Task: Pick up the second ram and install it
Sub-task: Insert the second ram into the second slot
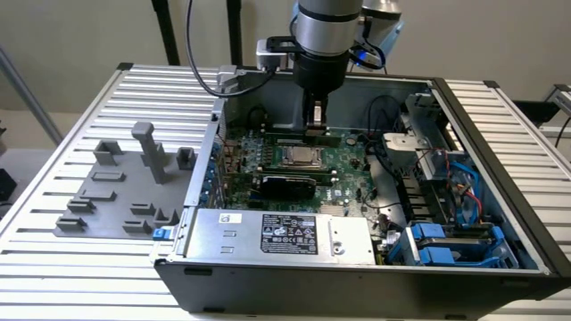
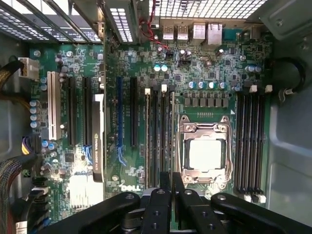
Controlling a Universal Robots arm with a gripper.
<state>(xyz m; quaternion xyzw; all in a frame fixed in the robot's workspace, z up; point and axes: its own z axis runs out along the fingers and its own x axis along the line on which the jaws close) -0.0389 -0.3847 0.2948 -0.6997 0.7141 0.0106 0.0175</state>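
In the exterior view, the computer case (image 1: pixel 357 284) stands on the slatted tabletop (image 1: pixel 40 267), and the gripper (image 1: pixel 314 124) reaches down inside it toward the tabletop's far edge. Its jaws are narrow, pinching what we take for the second ram (image 1: pixel 299 138), a thin green stick lying just beyond the processor socket (image 1: pixel 299 157). In the wrist view, the gripper (image 2: pixel 171 183) has its jaws almost together over the second ram (image 2: pixel 171 131), seen edge-on beside the processor socket (image 2: pixel 204 153). We judge the stick light, stiff and fragile, best held by its long top edge at mid-length.
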